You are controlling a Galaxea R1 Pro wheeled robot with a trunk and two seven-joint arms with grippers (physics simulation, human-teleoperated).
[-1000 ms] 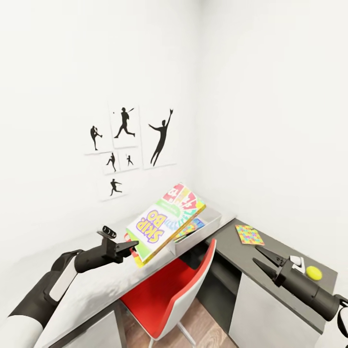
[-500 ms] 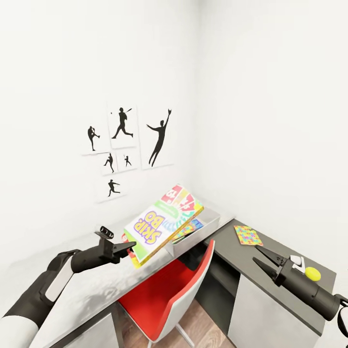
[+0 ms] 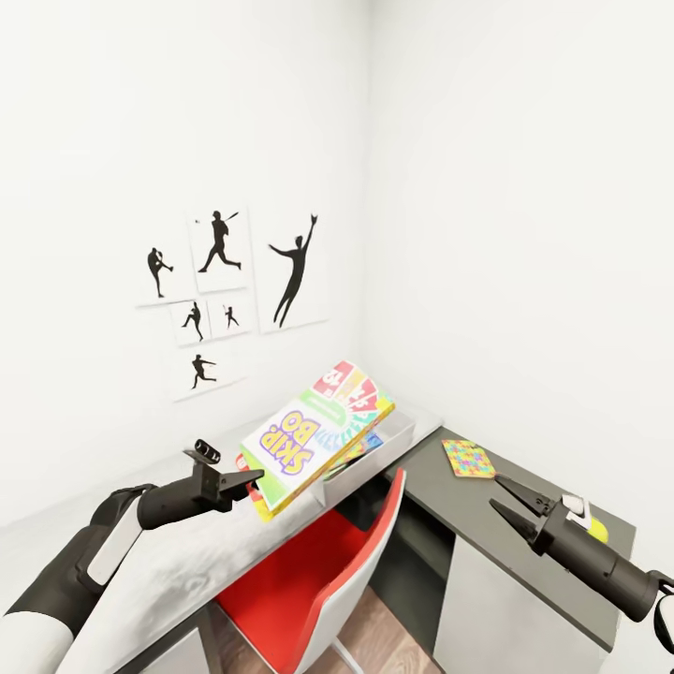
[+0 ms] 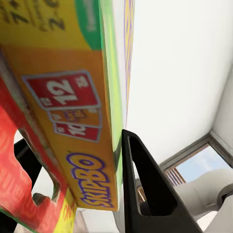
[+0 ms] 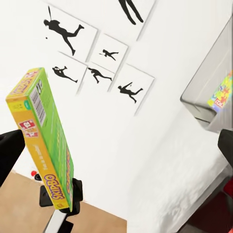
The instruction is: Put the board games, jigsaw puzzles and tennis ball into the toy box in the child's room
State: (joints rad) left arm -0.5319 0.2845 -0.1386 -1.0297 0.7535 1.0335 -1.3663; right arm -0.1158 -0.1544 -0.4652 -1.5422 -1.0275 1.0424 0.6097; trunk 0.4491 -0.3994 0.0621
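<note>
- Two joined tabletops are forming an L in the corner: a long white desk (image 3: 187, 552) running along the left wall and a dark grey desk (image 3: 468, 496) running along the right wall.
- A red and white swivel chair (image 3: 314, 580) is standing tucked in at the inner corner between them.
- Six white-backed wall pictures with black athlete silhouettes (image 3: 229, 290) are hanging on the left wall above the white desk.
- The open grey rectangular toy box (image 3: 393, 440) is sitting on the table in the corner, with another colourful flat box showing inside it.
- The flat green and yellow "Skip-Bo" board game box (image 3: 314, 435) is tilting in the air, its far end reaching over the toy box and its near end pinched by the left arm's black two-fingered gripper (image 3: 245, 479); in the left wrist view the fingers (image 4: 145, 194) are clamping either side of the box (image 4: 73, 111).
- The right arm's black gripper (image 3: 510, 499) is hovering above the grey desk with its two fingers spread apart and nothing between them.
- A small square multicoloured jigsaw puzzle (image 3: 468, 459) is lying flat on the grey desk.
- The yellow-green tennis ball (image 3: 597, 531) is sitting on the grey desk, partly hidden behind the right gripper's body.
</note>
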